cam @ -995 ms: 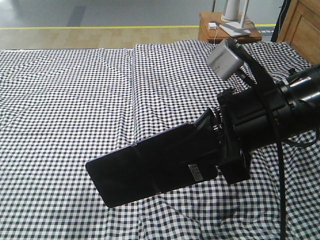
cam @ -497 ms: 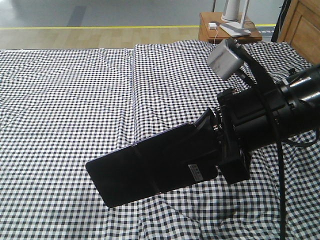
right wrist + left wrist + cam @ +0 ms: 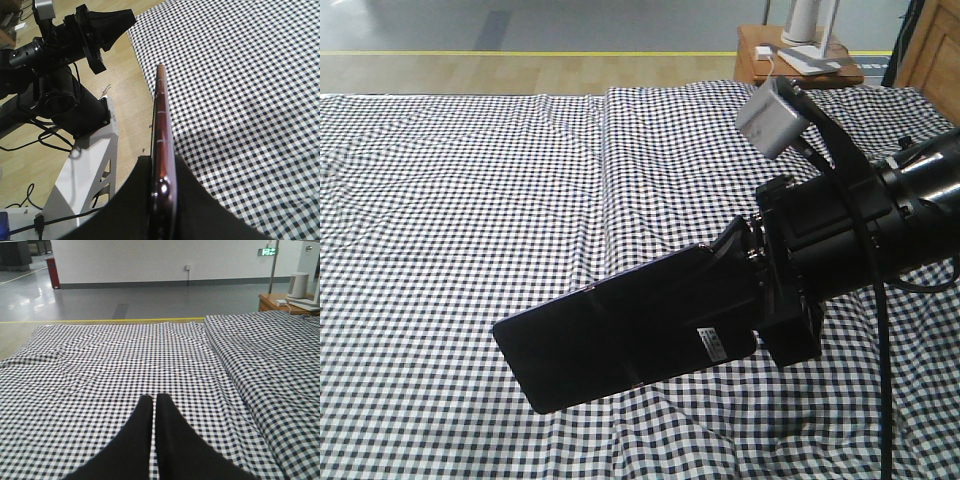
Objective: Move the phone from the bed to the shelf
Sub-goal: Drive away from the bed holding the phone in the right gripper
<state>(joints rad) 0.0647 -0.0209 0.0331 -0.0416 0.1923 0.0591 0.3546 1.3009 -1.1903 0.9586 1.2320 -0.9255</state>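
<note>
The phone (image 3: 620,340) is a glossy black slab with a white barcode sticker, held in the air above the bed (image 3: 470,200) with its checked sheet. My right gripper (image 3: 725,268) is shut on the phone's right end. The right wrist view shows the phone (image 3: 161,130) edge-on with a pinkish rim, clamped in the right gripper (image 3: 163,167). My left gripper (image 3: 154,398) is shut with nothing in it, hovering over the bed (image 3: 100,360); it also shows at the top of the right wrist view (image 3: 117,20). The shelf is out of view.
A small brown nightstand (image 3: 798,62) with white items stands beyond the bed's far right corner, next to a wooden panel (image 3: 932,50). Grey floor with a yellow line (image 3: 520,52) lies behind. The robot's white base frame (image 3: 85,170) and cables (image 3: 45,135) stand beside the bed.
In the front view the bed and nightstand have shifted slightly to the right. The right gripper keeps the phone in the same pose.
</note>
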